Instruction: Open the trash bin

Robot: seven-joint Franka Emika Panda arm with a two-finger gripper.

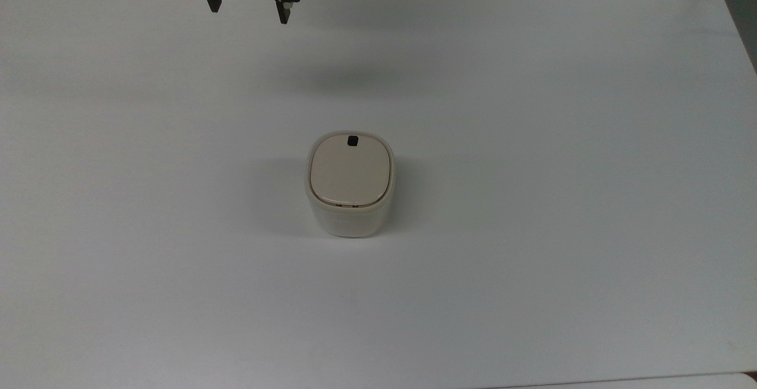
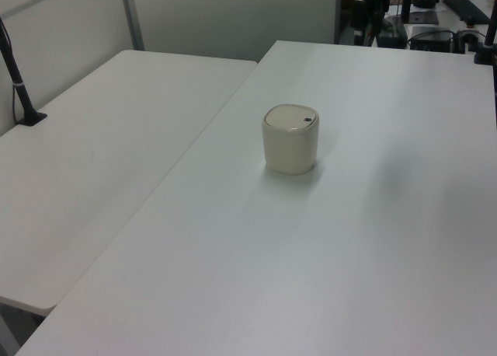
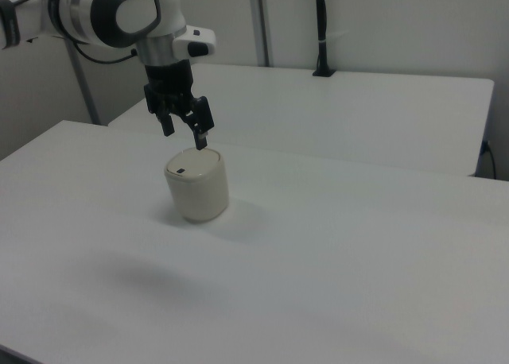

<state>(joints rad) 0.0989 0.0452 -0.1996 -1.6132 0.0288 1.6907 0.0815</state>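
1. Trash bin (image 1: 349,185) standing upright near the middle of the white table (image 1: 562,229), nothing else beside it. Cream body, beige lid (image 1: 350,171) seated flat and flush – closed.
2. Small black button (image 1: 352,140) set near the lid's far edge in the top view; in the right view, on the lid's near-left part (image 3: 180,171); in the left view, toward the lid's right side (image 2: 308,121).
3. Gripper (image 1: 251,12) hanging in the air near the top view's upper edge, well apart from the bin and to the top view's left of it. Two black fingers spread with a clear gap between them – open, holding nothing. In the right view, fingertips (image 3: 201,144) seen above the bin (image 3: 197,185); contact not evident.
4. Step in hand, as judged: approach to the button. Task barely begun.
5. To do it well: bring one fingertip, not the gap, over the button; better to narrow the jaws first so a single solid tip lands on it. Descend straight down, wrist vertical.
6. Press briefly and centrally – an off-centre push on the lid's edge likely to tip or slide a light bin. Lift clear at once, leaving room for the lid to spring up.
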